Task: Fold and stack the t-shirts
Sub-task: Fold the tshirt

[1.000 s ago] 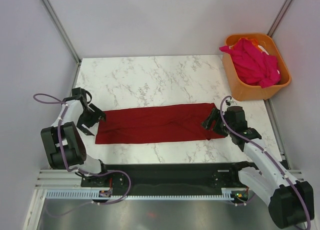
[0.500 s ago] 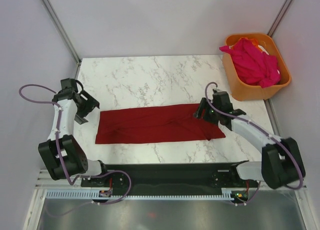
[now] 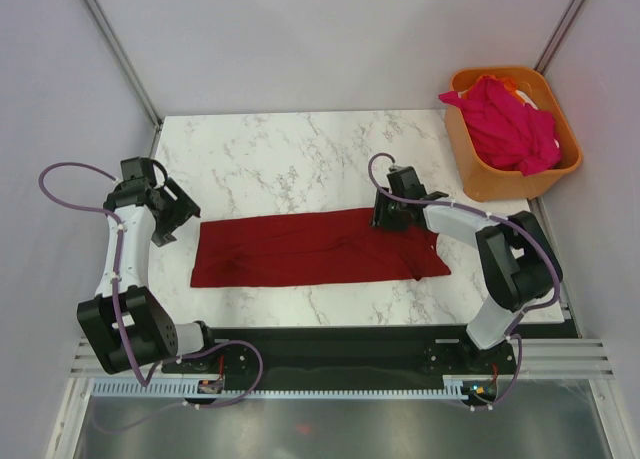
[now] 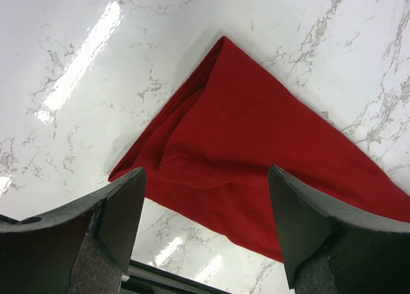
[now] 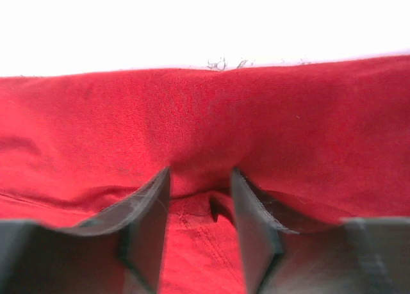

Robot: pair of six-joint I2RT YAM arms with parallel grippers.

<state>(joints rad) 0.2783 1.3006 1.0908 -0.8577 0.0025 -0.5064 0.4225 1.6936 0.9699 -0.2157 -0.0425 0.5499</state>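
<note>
Landmark: the red t-shirt (image 3: 315,247), folded into a long strip lying flat across the near half of the marble table (image 3: 300,149).

Change, right arm: a second ago the right gripper (image 3: 389,211) hung off the strip's right end; now it has swung inward and come down on the strip's far edge, near that same end.

Right gripper state: in the right wrist view its fingers (image 5: 146,223) press into the cloth with a small ridge of red fabric bunched between them. The jaws are narrowing around that ridge, but I cannot tell whether the pinch is complete.

Change, left arm: the left gripper (image 3: 163,211) has drawn back from the strip's left end and lifted; it now hovers just off that end, clear of the cloth.

Left gripper state: jaws spread wide, nothing between them; the left wrist view looks down on the strip's left corner (image 4: 221,44) and bare marble.

Meaning for the task: judged from this, the right arm is taking hold for the next fold, probably end to end, while the left has yet to grip.

Count, t-shirts: more than two, the red one on the table and a pink t-shirt (image 3: 510,124) heaped with others far off beyond the strip's right end, unfolded.

Count, tubs: one orange tub (image 3: 490,184), holding the pink shirt and the others.

Count, arms: two.
</note>
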